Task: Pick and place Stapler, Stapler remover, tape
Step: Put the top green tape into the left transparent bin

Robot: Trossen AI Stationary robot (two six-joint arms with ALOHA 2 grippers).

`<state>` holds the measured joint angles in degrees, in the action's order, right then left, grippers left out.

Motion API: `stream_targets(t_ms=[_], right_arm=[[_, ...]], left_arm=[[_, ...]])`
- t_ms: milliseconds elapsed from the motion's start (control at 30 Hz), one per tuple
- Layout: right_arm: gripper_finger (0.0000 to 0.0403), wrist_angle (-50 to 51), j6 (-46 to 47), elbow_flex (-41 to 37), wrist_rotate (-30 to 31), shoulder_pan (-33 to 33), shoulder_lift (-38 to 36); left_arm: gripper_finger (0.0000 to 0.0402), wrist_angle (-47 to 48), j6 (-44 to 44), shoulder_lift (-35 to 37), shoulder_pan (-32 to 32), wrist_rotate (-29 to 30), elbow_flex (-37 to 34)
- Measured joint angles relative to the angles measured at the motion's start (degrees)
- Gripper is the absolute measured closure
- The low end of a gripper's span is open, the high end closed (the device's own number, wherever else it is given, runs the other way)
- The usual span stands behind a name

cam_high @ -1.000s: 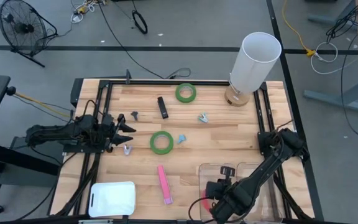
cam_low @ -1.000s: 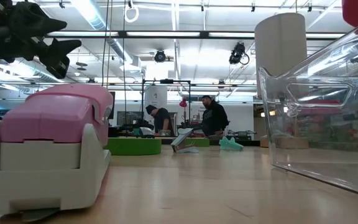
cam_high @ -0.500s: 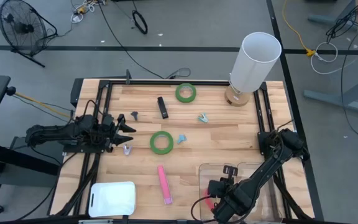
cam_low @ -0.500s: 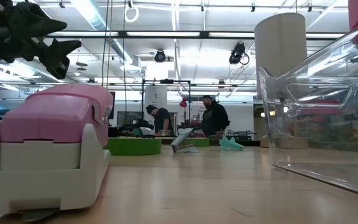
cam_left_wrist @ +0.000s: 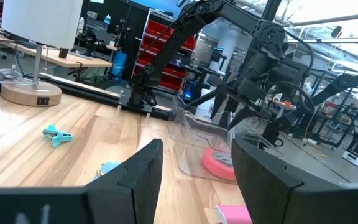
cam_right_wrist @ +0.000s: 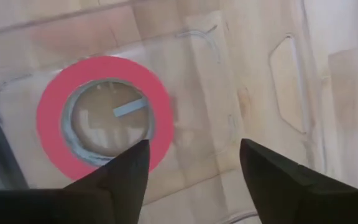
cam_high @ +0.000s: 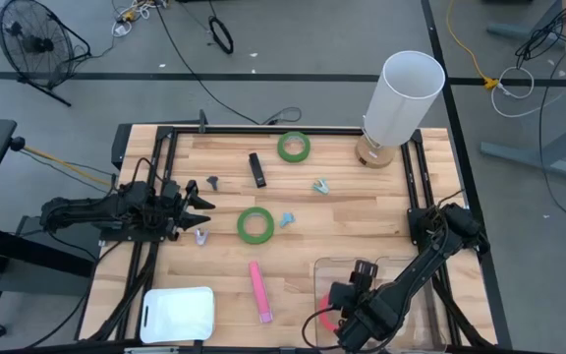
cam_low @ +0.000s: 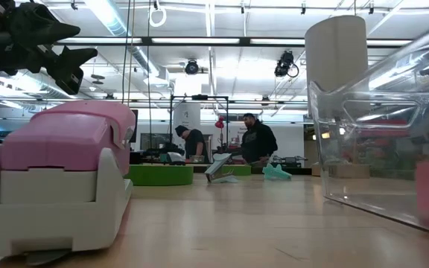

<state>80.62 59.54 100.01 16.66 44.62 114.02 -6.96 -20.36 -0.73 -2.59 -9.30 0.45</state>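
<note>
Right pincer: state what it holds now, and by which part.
Nothing. The right pincer stands open above the clear bin; the red-pink tape roll lies flat inside the bin, apart from both fingers.

Wooden table (cam_high: pixel 362 211), two green tape rolls (cam_high: pixel 255 224), pink stapler (cam_high: pixel 259 291), perhaps clips (cam_high: pixel 320 185)

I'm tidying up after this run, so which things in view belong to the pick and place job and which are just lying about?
Job: red tape roll in the clear bin, under the open right gripper; two green tape rolls; pink stapler; black stapler; small staple removers; idle left gripper at the left edge.
Lying about: white lamp; white tray; floor fan.
</note>
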Motion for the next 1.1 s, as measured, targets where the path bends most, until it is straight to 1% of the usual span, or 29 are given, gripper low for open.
stream_targets(t_ms=[167, 367, 467, 533, 700, 833, 900, 1000, 1100], right_arm=[[0.0166, 3.6, -0.4, 0.0, 3.5, -0.3, -0.9], [0.0195, 7.3, -0.5, 0.0, 14.8, -3.8, -2.4], [0.0209, 9.5, -3.5, 0.3, 15.8, -8.5, -2.4], [0.0216, 9.1, -9.0, 0.3, 16.5, -12.5, -2.4], [0.0225, 5.8, -20.3, 0.4, 20.6, -23.5, -2.9], [0.0225, -1.3, -32.3, 0.4, 20.1, -32.4, -3.1], [0.0225, -6.2, -38.6, 0.4, 18.6, -36.3, -3.1], [0.0225, -15.4, -47.6, 0.4, 14.2, -42.2, -3.1], [0.0225, -24.4, -53.2, 0.4, 8.9, -47.5, -3.1]], left_arm=[[0.0207, 0.0, 0.0, 0.0, 0.0, 0.0, 0.0], [0.0207, 0.0, 0.0, 0.0, 0.0, 0.0, 0.0], [0.0207, -0.2, 0.0, 0.0, 0.0, 0.0, 0.0], [0.0207, -0.2, 0.0, 0.0, 0.0, 0.0, 0.0], [0.0207, -2.4, 0.0, 0.0, 0.0, 0.1, 0.0], [0.0207, -2.5, 0.1, 0.0, 0.0, 0.3, 0.0], [0.0207, -2.5, 0.1, 0.0, 0.0, 0.7, 0.0], [0.0207, -2.5, 0.7, 0.0, 0.0, 1.8, 0.0], [0.0207, -2.5, 2.8, 0.0, 0.0, 4.1, 0.0]])
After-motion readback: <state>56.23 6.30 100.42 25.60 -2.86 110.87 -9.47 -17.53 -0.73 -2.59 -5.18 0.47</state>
